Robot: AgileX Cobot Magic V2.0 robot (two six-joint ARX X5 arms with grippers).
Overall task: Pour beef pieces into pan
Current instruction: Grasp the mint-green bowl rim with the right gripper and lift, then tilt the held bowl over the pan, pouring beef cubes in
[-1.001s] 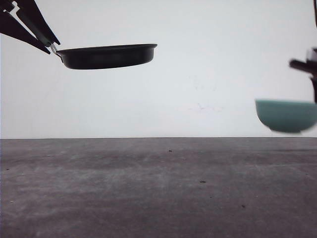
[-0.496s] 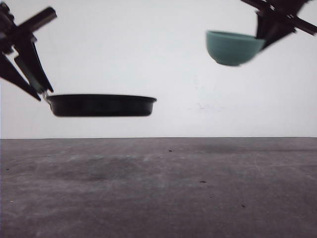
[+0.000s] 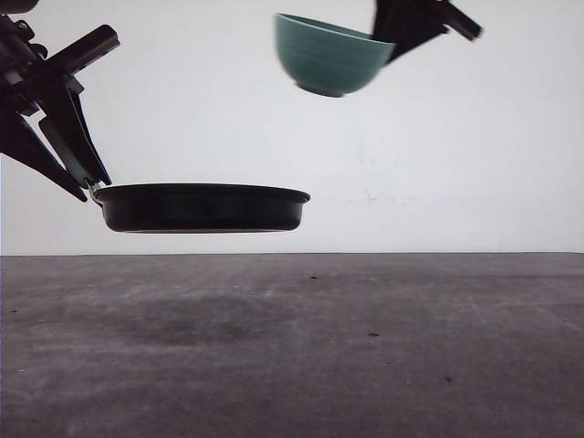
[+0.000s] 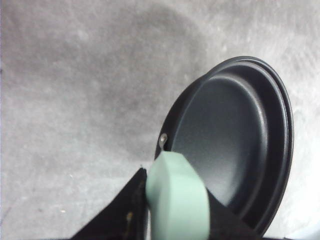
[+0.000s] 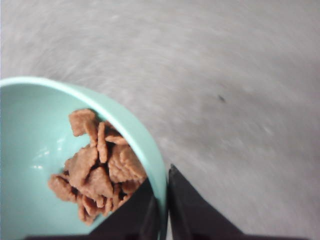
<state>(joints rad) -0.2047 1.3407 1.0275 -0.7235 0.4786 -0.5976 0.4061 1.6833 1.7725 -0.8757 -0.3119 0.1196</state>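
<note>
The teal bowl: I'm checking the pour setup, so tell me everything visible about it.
The teal bowl is deep and round with faint horizontal ribs outside and a smooth, glossy pale-mint inside. It hangs in the air, tilted, above the right edge of the black pan and apart from it. The right end effector pinches its rim. Reddish-brown beef pieces lie heaped against its inner wall.

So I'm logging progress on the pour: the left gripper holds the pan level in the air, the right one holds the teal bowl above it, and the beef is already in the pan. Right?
Not quite. The beef pieces are in the teal bowl, as the right wrist view shows; the left wrist view shows the pan bare inside. The rest stands: the left gripper holds the pan level by its handle and the right gripper holds the bowl by its rim above it.
</note>
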